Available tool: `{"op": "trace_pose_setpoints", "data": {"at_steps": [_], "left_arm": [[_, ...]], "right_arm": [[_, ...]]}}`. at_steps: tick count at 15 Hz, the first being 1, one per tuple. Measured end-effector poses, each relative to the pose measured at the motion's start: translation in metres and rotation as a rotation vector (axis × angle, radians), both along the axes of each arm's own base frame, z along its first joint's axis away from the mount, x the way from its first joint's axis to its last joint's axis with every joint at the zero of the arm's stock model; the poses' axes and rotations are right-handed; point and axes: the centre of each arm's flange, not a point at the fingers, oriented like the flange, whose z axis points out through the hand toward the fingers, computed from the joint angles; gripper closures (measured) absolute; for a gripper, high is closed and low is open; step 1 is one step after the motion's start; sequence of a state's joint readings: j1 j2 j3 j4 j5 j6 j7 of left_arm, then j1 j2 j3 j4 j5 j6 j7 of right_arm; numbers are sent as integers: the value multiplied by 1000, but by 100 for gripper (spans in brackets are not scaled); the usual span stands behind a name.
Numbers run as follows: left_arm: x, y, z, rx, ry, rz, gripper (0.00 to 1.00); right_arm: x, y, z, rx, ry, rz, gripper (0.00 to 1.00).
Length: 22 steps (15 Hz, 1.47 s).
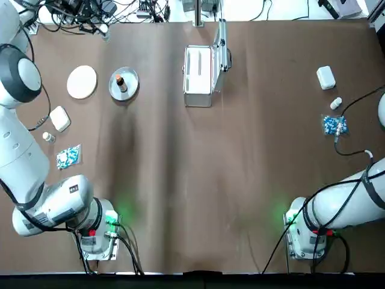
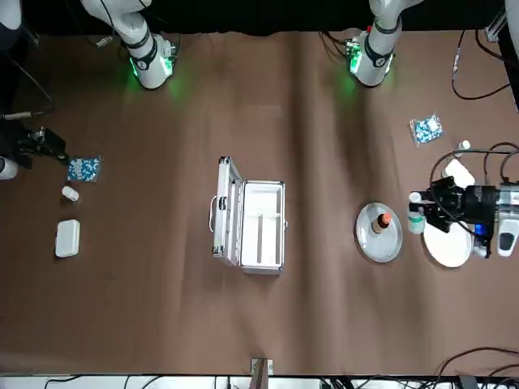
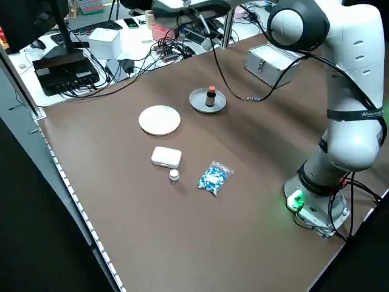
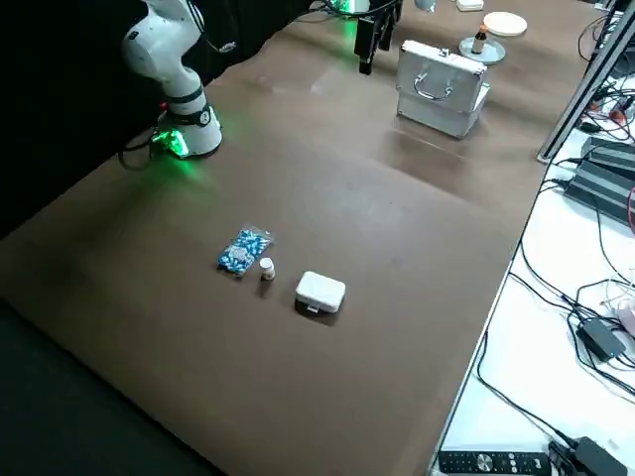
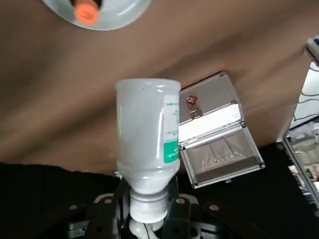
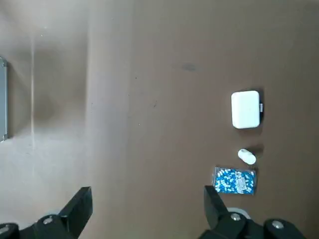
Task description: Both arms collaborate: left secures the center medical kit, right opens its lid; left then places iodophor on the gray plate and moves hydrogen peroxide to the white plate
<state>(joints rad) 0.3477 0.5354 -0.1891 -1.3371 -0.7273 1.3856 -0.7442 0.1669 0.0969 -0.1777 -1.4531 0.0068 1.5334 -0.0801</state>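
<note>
The medical kit [image 1: 198, 75] stands open at the table's centre, its lid [image 1: 222, 45] upright. The iodophor [image 1: 121, 82], a brown bottle with an orange cap, stands on the gray plate [image 1: 130, 91]. Beside it lies the bare white plate [image 1: 82, 81]. My left gripper [image 5: 148, 219] is shut on the neck of the hydrogen peroxide [image 5: 147, 134], a white bottle with a green label. In the front view the bottle [image 2: 416, 217] hangs in the air between the two plates. My right gripper [image 6: 147, 214] is open and holds nothing, off at the table's right edge [image 2: 50, 146].
A white box [image 1: 325, 77], a small vial [image 1: 335, 103] and a blue pill packet [image 1: 334, 125] lie at the right. Another box [image 1: 59, 118], vial [image 1: 48, 137] and packet [image 1: 68, 156] lie at the left. Cables crowd the far edge.
</note>
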Motion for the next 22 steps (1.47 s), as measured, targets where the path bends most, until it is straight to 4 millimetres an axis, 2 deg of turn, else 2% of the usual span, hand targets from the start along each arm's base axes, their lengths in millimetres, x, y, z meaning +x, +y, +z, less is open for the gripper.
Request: {"op": "trace_pose_setpoints", "data": {"at_steps": [3, 7, 8, 14, 18, 22], "left_arm": [[-9, 42, -19, -39, 58, 31, 67], [-18, 84, -38, -68, 102, 73, 67], [-22, 100, -51, -88, 116, 81, 67], [-34, 145, -102, -200, 175, 150, 67], [-43, 172, -126, -237, 205, 199, 67], [-58, 212, -152, -279, 205, 272, 67]], "right_arm": [[0, 1, 0, 0, 0, 1, 1], [0, 6, 0, 0, 0, 10, 1], [0, 7, 0, 0, 1, 12, 1], [0, 7, -1, 0, 2, 12, 1], [0, 8, -1, 0, 3, 14, 1], [0, 11, -2, 0, 6, 19, 1]]}}
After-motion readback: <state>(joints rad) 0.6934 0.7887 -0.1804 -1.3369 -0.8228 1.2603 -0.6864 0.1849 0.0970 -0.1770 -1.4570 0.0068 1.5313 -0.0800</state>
